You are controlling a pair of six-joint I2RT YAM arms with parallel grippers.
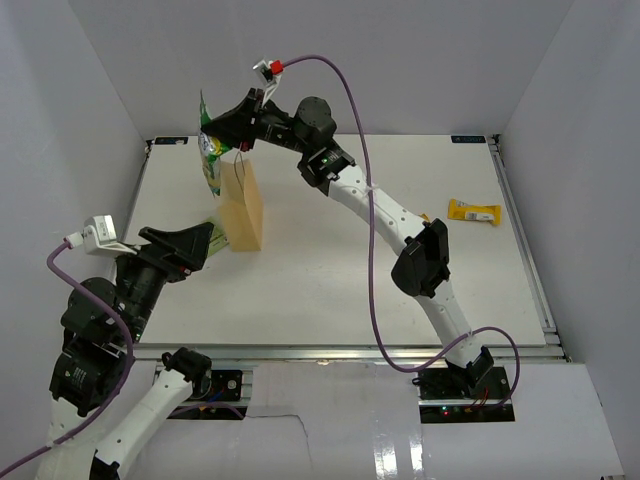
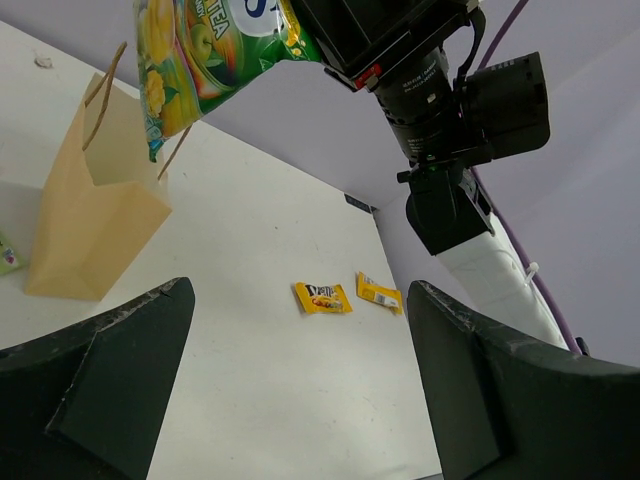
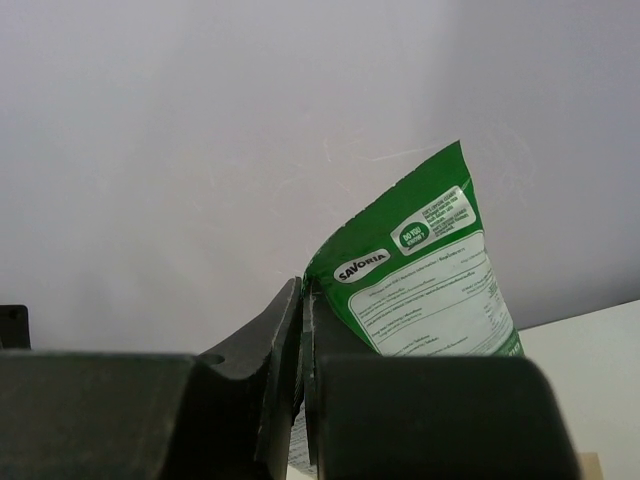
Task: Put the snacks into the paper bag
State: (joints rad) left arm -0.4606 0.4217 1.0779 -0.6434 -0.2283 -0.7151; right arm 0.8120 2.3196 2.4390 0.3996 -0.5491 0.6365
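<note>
My right gripper (image 1: pixel 213 130) is shut on the top edge of the glossy green-and-yellow pouch (image 1: pixel 210 155), which hangs at the back left. Its lower corner hangs just left of the loop handles of the tan paper bag (image 1: pixel 243 207), close to the mouth. In the right wrist view the fingertips (image 3: pixel 300 300) pinch the pouch (image 3: pixel 430 285). The left wrist view shows the pouch (image 2: pixel 205 55) above the standing bag (image 2: pixel 90 215). My left gripper (image 1: pixel 198 246) stands open and holds nothing, high up to the left of the bag. A yellow candy packet (image 2: pixel 322 298) lies flat on the table, far right of the bag.
A second yellow packet (image 1: pixel 473 211) lies at the right side of the table, close to the first (image 2: pixel 379 292). A small pale-green item (image 1: pixel 212 232) sits by the bag's left base. My right arm (image 1: pixel 375 205) stretches diagonally across the table. White walls enclose it.
</note>
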